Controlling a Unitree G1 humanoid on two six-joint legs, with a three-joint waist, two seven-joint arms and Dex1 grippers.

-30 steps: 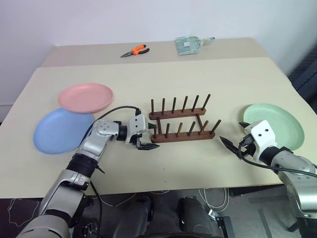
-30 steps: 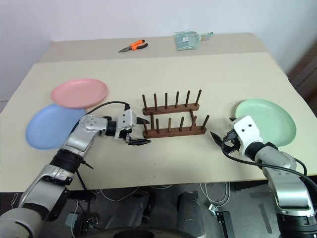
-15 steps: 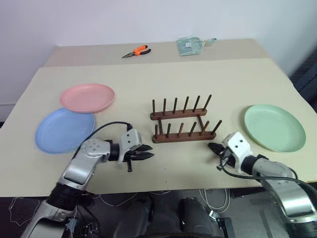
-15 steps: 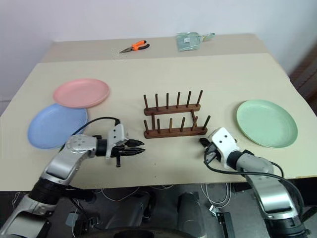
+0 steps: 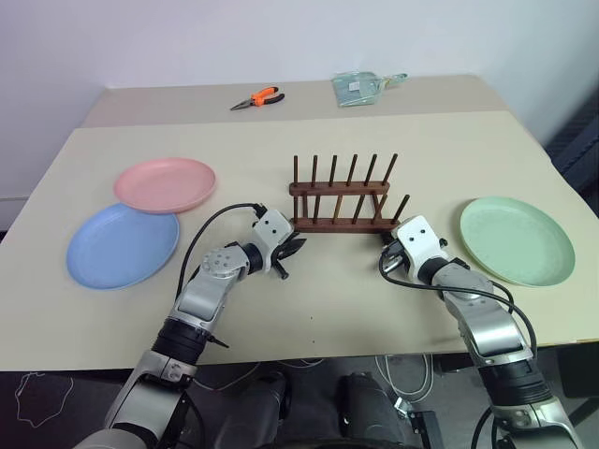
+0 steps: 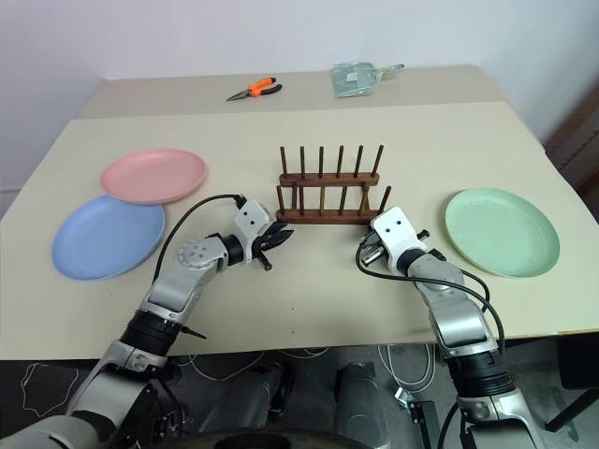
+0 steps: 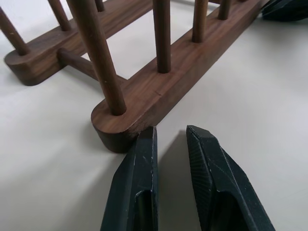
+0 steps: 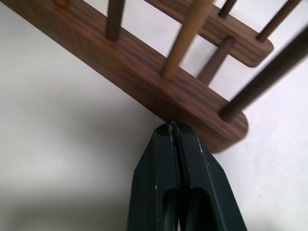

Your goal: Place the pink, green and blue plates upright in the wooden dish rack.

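While the beige table (image 5: pixel 393 140) bears the blue plate (image 5: pixel 122 246), pink plate (image 5: pixel 165 183) and green plate (image 5: pixel 517 239) lying flat, the wooden dish rack (image 5: pixel 339 200) stands mid-table, empty; left gripper (image 7: pixel 169 144), fingers slightly apart, meets one end; right gripper (image 8: pixel 172 137), fingers pressed together, touches the other.

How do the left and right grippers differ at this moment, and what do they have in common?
The left gripper has its jaws slightly apart; the right gripper has its jaws pressed together. The left sits at the left end of the wooden dish rack, the right at the rack's right end. Both hold nothing and have their tips at the rack's near base bar.
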